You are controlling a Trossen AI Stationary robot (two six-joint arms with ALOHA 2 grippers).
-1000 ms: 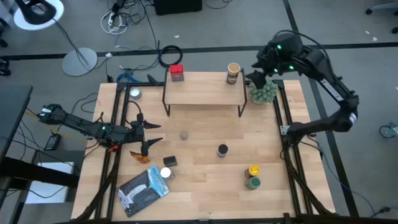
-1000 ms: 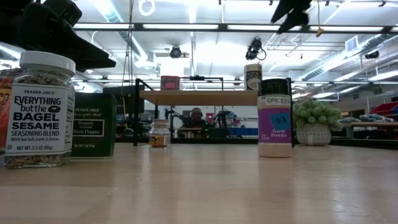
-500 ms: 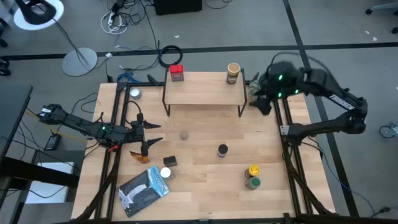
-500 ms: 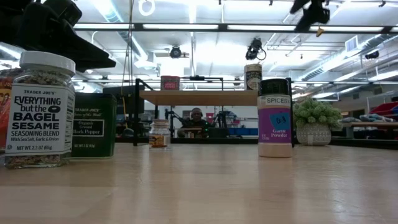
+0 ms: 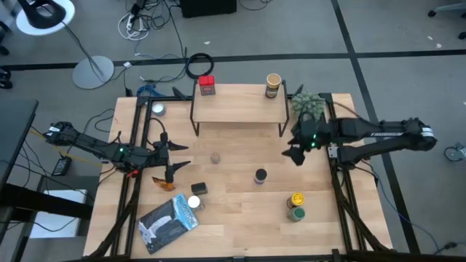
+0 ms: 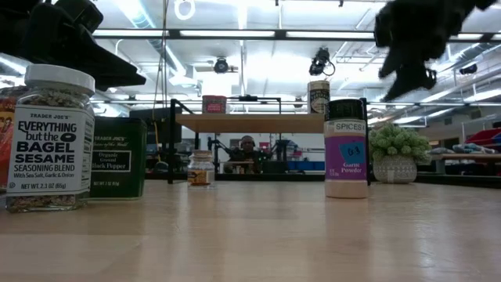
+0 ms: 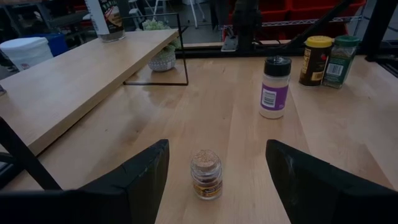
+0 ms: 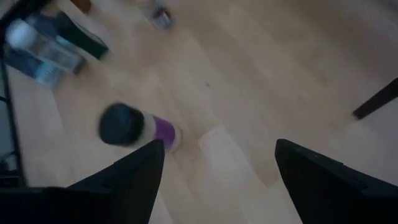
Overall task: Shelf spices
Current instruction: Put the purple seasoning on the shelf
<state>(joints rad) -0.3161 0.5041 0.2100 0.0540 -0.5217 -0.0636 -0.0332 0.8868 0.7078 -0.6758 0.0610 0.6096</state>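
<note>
My left gripper (image 5: 172, 156) waits at the left edge of the table (image 5: 240, 218), fingers spread wide and holding nothing. Just past it lies an orange packet (image 5: 164, 184), then a dark green pepper tin (image 5: 199, 188), a white-capped bagel seasoning jar (image 5: 194, 202) and the flat blue-grey packet (image 5: 169, 220) near the front edge. A small cork-topped jar (image 5: 215, 157) stands alone on open wood in front of the shelf (image 5: 239, 109). On the shelf, a red tin (image 5: 207, 85) stands at the left end and a tan-lidded jar (image 5: 273, 84) at the right end; the board between them is free. The garlic powder bottle (image 5: 261, 175), black cap and purple label, stands in the middle. My right gripper (image 5: 295, 151) hangs above the table between shelf leg and bottle, wide, holding nothing. The green plant (image 5: 309, 104) is behind it. A yellow-capped jar (image 5: 296, 199) touches a green-capped one (image 5: 295, 213) near the right front.
</note>
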